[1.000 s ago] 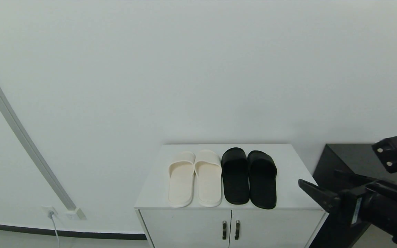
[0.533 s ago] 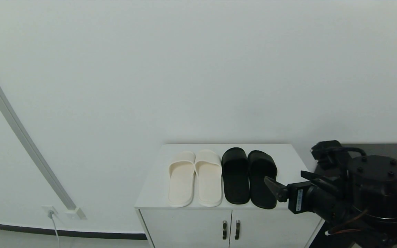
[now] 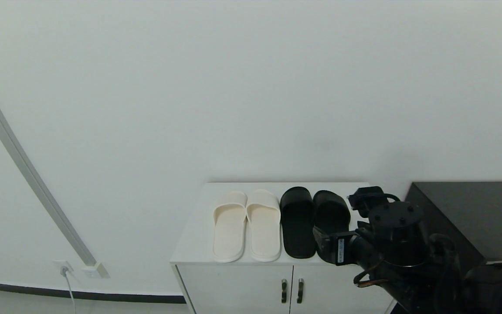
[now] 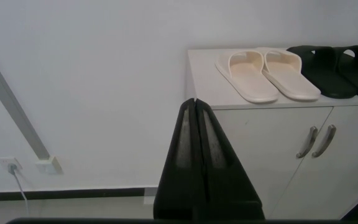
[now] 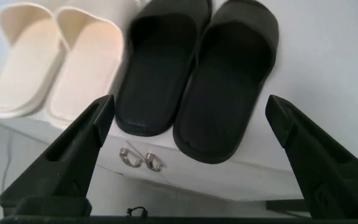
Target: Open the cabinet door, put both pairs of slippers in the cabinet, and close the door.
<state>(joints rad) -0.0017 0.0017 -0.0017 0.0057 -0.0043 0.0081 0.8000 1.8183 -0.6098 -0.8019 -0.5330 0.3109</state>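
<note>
We saw 2 pairs of slippers lying side by side on the flat top of a low white cabinet [image 3: 195,235], toes toward the wall. The cream slippers [image 3: 246,226] sat on the robot's left. They were open-toed slides with a broad band over the foot and a smooth, pale sole. The black slippers [image 3: 298,226] lay just beside them on the right, of the same shape but matte and dark, their heels near the front edge. The 2 pairs touched or nearly touched in the middle.

Below them both cabinet doors [image 3: 233,288] were closed. 2 upright metal handles [image 3: 291,291] stood close together at the seam.

The right gripper [image 5: 189,102] hung above the black pair with its 2 fingers spread wide and nothing between them. From the head view it overlapped the heel of the outer black slipper. The left gripper [image 4: 195,109] was low and off to the cream pair's side of the cabinet, its fingers pressed together on nothing.

A black piece of furniture [image 3: 460,209] stood to the cabinet's right. A wall socket [image 3: 62,267] with a plugged cable sat low on the wall to its left.
</note>
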